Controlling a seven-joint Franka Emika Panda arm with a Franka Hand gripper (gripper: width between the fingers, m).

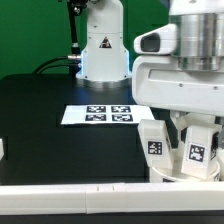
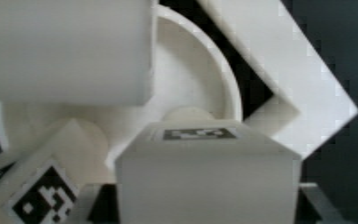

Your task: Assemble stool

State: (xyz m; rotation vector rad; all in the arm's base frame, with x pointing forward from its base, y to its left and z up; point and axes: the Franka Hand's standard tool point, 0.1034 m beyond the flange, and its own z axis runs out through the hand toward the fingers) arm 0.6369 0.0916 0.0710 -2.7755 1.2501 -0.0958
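The stool's round white seat [image 1: 172,176] lies at the exterior view's lower right. Two chunky white legs stand on it, one tagged leg [image 1: 154,141] to the left and another tagged leg [image 1: 198,152] to the right. My gripper [image 1: 196,130] comes down from the big white hand onto the right leg. In the wrist view my gripper [image 2: 211,205] has its dark fingers on both sides of a white leg [image 2: 202,170] with a tag on its end. It looks shut on that leg. A second tagged leg [image 2: 43,185] stands beside it, with the seat's curved edge [image 2: 194,60] behind.
The marker board [image 1: 100,114] lies on the black table [image 1: 50,150] in the middle. The arm's base [image 1: 102,45] stands at the back. A white rail [image 1: 100,190] runs along the front edge. A small white part [image 1: 2,148] shows at the exterior view's left edge.
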